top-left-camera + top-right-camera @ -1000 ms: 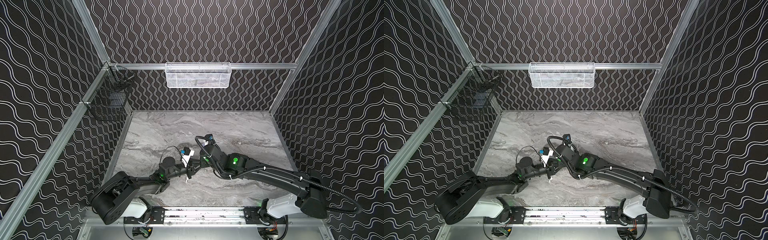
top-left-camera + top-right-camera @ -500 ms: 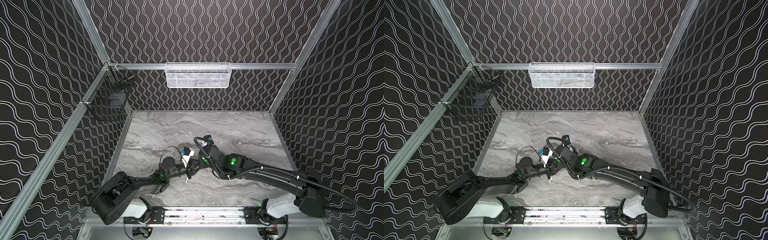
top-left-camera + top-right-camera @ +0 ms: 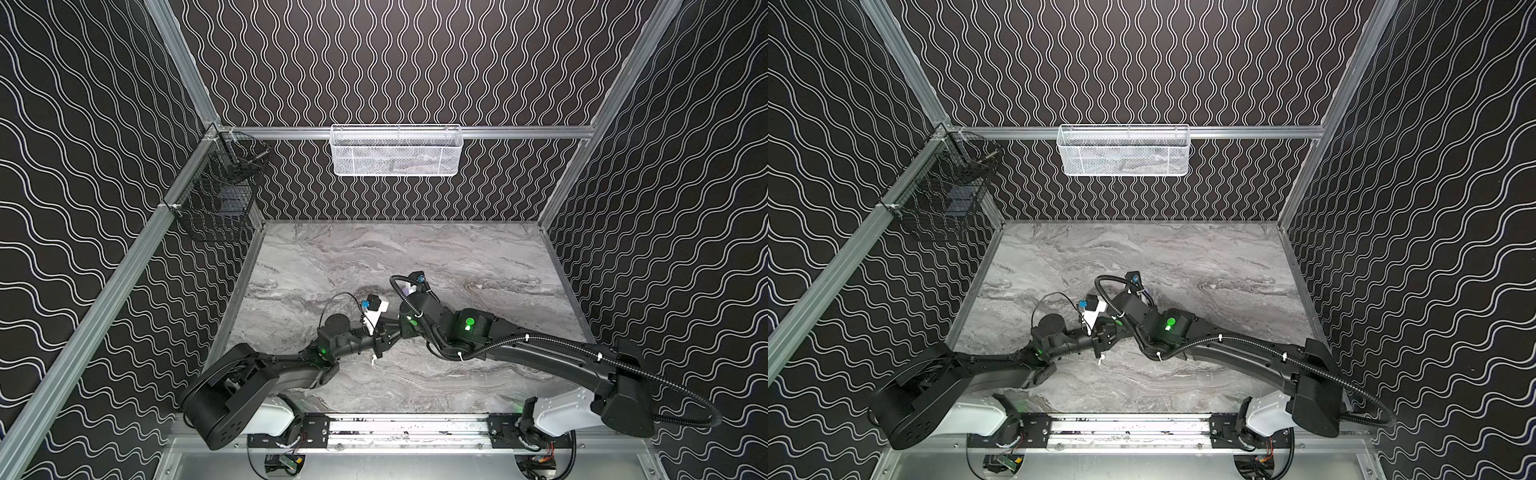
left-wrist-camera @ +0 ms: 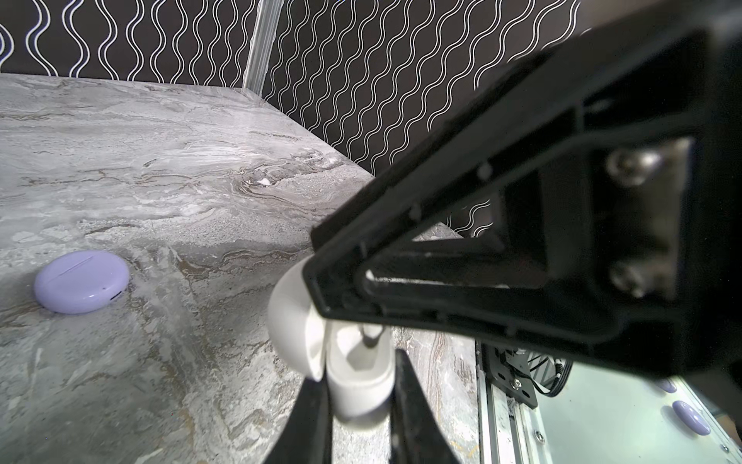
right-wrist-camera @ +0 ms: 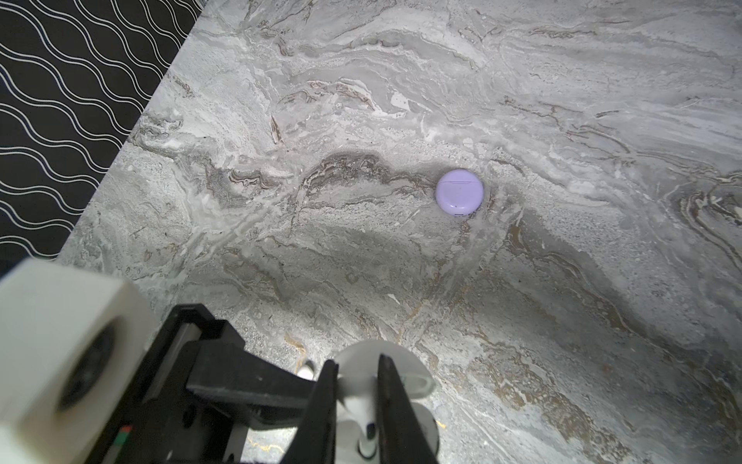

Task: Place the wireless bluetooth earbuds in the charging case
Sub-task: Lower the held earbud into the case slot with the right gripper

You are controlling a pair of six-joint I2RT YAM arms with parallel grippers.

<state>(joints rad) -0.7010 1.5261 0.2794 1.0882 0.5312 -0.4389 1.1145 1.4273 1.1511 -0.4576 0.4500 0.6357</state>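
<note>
The left gripper (image 4: 359, 373) is closed on the body of the white charging case (image 4: 361, 385), 1 finger pressing each side, and holds it above the counter (image 3: 415, 257) with its lid (image 4: 289, 317) swung open to one side. The right gripper (image 5: 355, 361) reaches in from the opposite side; its 2 fingers stand narrow, pinching a white earbud (image 5: 357, 405) directly over the open case. In the left wrist view the earbud's stem (image 4: 371, 333) shows inside the case's cavity, just under the tip of the right gripper; whether it is fully seated cannot be told. In both top views the 2 arms meet near the middle of the counter's front half, and their own bodies hide the case there. A lavender case (image 4: 80, 287) lies closed and flat on the counter, well apart from both grippers, and also shows in the right wrist view (image 5: 459, 193). A small white piece (image 3: 373, 360) lies on the counter just beside the left gripper, also seen in the other top view (image 3: 1100, 361); it is too small to name.
</note>
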